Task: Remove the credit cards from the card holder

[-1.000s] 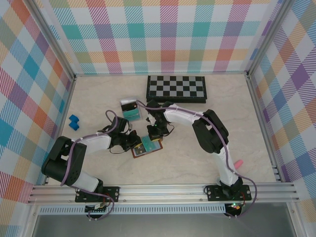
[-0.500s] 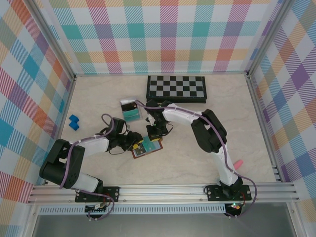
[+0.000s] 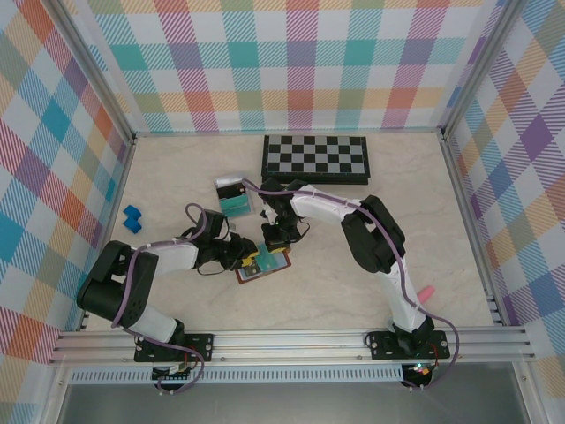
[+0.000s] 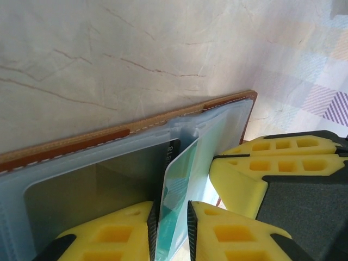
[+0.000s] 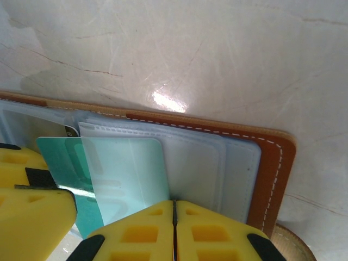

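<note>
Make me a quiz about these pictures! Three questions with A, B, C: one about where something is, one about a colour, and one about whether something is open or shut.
1. Where is the chessboard?
A) at the far side of the table
B) right by the arms' bases
C) hanging on the wall

2. What colour is the card between the left gripper's fingers?
A) red
B) white
C) teal

3. How is the card holder lying?
A) folded shut
B) open flat
C) standing on its edge

Answers:
1 A: in the top view it lies farthest from the arms' bases.
2 C: the left wrist view shows a teal card between the yellow fingers.
3 B: both wrist views show its inside spread face-up on the table.
</note>
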Available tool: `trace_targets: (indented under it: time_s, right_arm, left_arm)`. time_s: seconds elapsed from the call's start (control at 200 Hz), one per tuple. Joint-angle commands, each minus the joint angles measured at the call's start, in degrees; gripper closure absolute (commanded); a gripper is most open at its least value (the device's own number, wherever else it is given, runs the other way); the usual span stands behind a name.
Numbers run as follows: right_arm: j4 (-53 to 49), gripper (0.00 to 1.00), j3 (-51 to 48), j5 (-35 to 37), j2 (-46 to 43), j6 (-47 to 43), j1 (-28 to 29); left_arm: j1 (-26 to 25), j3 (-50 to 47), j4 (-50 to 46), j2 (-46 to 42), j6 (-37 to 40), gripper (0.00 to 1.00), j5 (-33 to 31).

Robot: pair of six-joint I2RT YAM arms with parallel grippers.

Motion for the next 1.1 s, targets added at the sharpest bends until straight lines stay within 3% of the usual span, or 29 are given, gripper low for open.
trace_targets:
  time_s: [0.0,0.18,0.295,0.46,0.76,0.935,1.095]
  right_arm:
    - [-1.4,0.91,0.7,-0.6,2.1,0.4,0.5]
    - [-1.2,0.92,0.4,-0.5,1.8,1.0,0.5]
    - [-1.0,0.92,-0.1,0.4,1.4,1.8,0.5]
    - [-0.6,0.92,-0.8,1.5,0.6,3.0,0.4]
    - [4.4,0.91,-1.9,-1.8,-7.5,5.7,0.4]
    - [9.6,0.73,-5.4,-2.8,-15.8,10.0,0.4]
    - [16.4,0.47,-13.0,-3.5,-23.7,13.5,-1.0]
  left_arm:
    - [0.5,1.0,0.0,1.3,0.9,0.79,0.9]
    - [0.6,1.2,-1.5,0.9,2.3,0.93,0.0]
    - [1.0,2.7,-8.2,-1.0,6.1,1.00,-2.6]
    - [1.7,6.2,-23.8,-5.0,13.2,1.00,-8.9]
    - [2.4,10.1,-35.1,-13.3,17.6,1.00,-13.3]
    - [2.6,14.3,-41.4,-19.4,19.6,1.00,-17.6]
    - [2.8,15.6,-38.0,-23.5,18.9,1.00,-11.4]
